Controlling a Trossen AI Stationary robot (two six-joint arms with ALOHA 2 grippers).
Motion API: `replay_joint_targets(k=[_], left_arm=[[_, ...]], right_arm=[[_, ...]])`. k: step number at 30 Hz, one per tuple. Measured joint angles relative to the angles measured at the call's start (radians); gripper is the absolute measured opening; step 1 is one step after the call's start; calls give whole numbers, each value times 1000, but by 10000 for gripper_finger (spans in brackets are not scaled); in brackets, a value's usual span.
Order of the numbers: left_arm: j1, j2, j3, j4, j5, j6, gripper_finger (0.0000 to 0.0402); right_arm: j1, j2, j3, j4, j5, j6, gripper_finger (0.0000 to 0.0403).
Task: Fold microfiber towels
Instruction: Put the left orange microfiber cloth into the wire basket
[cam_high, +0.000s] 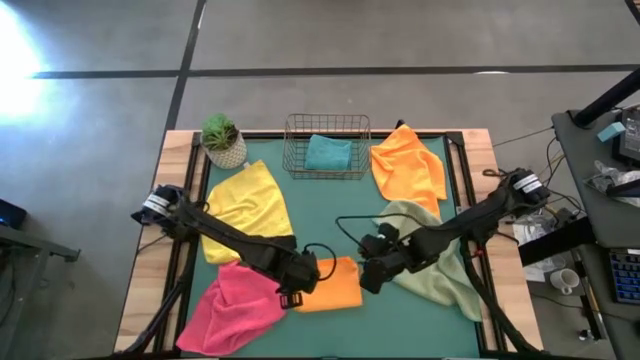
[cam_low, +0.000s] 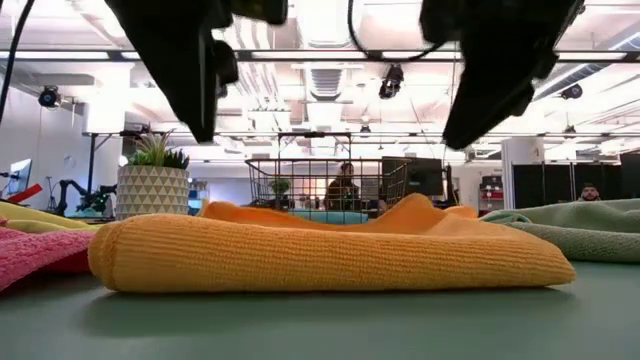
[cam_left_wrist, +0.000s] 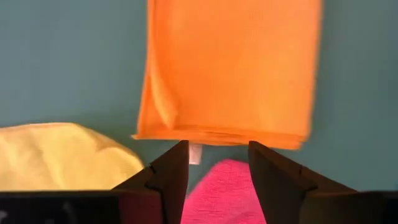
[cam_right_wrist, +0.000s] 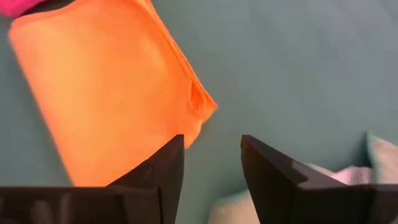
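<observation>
Folded orange towel is lying flat on the green surface near its front edge, between the two grippers, not being held by either. In the low view it is seen as a thick folded pad resting on the surface.

Left gripper is being held at the towel's left end, just above it; jaws are standing open with nothing between them, and the towel's edge is seen just past the fingertips. Right gripper is being held at the towel's right end; jaws also open and empty, with the towel's corner just beside one fingertip. In the low view both are hanging clear above the towel.

Other towels are being left unfolded, except the teal one, which is already folded:
- pink towel is lying crumpled at the front left, touching the folded one's left end, partly under the left arm
- yellow towel is lying behind it on the left
- second orange towel is lying at the back right
- pale green towel is lying at the right, partly under the right arm
- teal towel is sitting inside the wire basket at the back centre

Small potted plant is standing at the back left corner, left of the basket.
</observation>
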Motion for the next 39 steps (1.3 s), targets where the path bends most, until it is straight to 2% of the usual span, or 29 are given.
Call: replay_joint_targets(k=[5, 12, 17, 28, 39], left_arm=[[-79, -15, -3, 62, -55, -27, 150], [-174, 31, -11, 172, -157, -26, 150], [-199, 73, -10, 237, -160, -26, 150], [-211, 147, -10, 326, -155, -26, 150], [-208, 234, -11, 327, -158, -28, 150]], right_arm=[[65, -52, 0, -5, -57, -72, 151], [163, -1, -4, 49, -62, -164, 151], [207, 64, -4, 163, -68, -307, 151], [216, 183, 3, 313, -70, -498, 151], [216, 252, 3, 403, -63, -564, 151]])
